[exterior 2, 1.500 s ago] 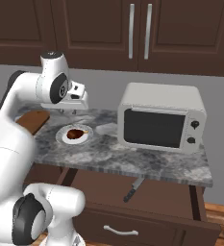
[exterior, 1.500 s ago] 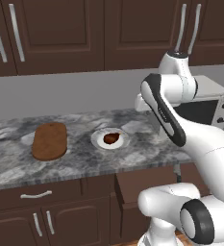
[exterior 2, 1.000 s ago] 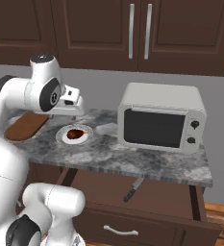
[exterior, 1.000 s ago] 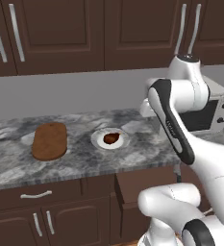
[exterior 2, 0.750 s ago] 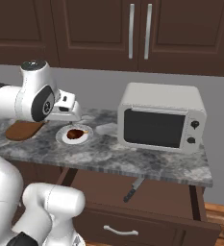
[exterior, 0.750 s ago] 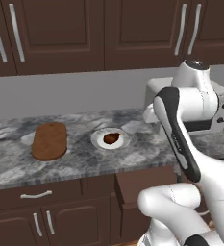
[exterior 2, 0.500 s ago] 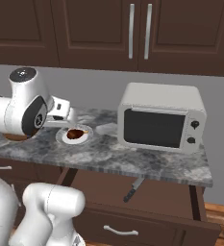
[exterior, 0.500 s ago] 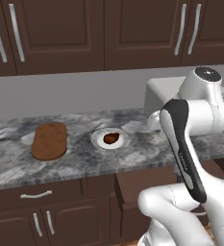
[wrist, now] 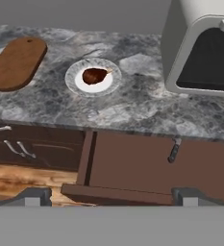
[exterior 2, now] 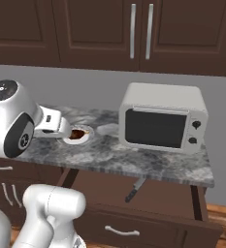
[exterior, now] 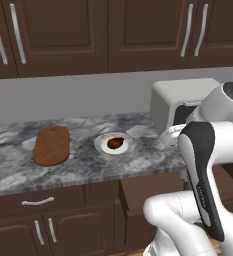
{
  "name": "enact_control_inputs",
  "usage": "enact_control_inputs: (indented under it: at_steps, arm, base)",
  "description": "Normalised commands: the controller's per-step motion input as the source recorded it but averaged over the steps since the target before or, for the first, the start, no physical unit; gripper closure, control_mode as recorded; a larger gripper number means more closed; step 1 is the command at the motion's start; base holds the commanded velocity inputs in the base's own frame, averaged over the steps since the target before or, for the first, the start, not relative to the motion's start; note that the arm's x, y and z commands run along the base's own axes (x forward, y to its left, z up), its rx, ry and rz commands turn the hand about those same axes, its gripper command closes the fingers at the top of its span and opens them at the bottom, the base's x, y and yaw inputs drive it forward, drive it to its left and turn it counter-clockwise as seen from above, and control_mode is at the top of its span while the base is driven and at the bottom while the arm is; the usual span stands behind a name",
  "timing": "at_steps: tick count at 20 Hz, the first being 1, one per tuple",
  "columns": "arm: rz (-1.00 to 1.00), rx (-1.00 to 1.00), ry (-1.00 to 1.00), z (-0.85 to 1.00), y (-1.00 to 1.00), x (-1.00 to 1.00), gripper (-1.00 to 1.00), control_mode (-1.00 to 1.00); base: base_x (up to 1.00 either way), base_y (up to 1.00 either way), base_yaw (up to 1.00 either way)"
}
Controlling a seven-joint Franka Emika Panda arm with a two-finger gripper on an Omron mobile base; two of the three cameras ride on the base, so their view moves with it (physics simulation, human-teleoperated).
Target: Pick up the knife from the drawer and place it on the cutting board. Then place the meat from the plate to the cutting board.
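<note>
Dark-handled, the knife [wrist: 174, 150] is lying in the pulled-out drawer [wrist: 132, 168], under the counter edge below the microwave [wrist: 202, 45]. Above it the gripper [wrist: 108, 196] is hanging wide open and gripping nothing, the knife sitting ahead and right of centre between the fingertips [wrist: 35, 196].

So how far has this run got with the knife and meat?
Done: the dark brown drawer stands open. In hand: nothing; the open claw hangs above the small dark-handled knife. Left: knife and reddish-brown meat, on its white plate, to the oval wooden cutting board.
</note>
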Motion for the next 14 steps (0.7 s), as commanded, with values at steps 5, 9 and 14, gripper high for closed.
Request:
enact_control_inputs:
  at_steps: [5,9,14]
  arm:
    - [0.0,0.0,0.0,0.0,0.0,0.0,-1.0,1.0]
    - [0.0,0.0,0.0,0.0,0.0,0.0,-1.0,1.0]
    - [0.0,0.0,0.0,0.0,0.0,0.0,-1.0,1.0]
  base:
    - [-0.32,0.1,-0.18]
    - [-0.39,0.43,-0.32]
    - [-0.68,0.55,-0.35]
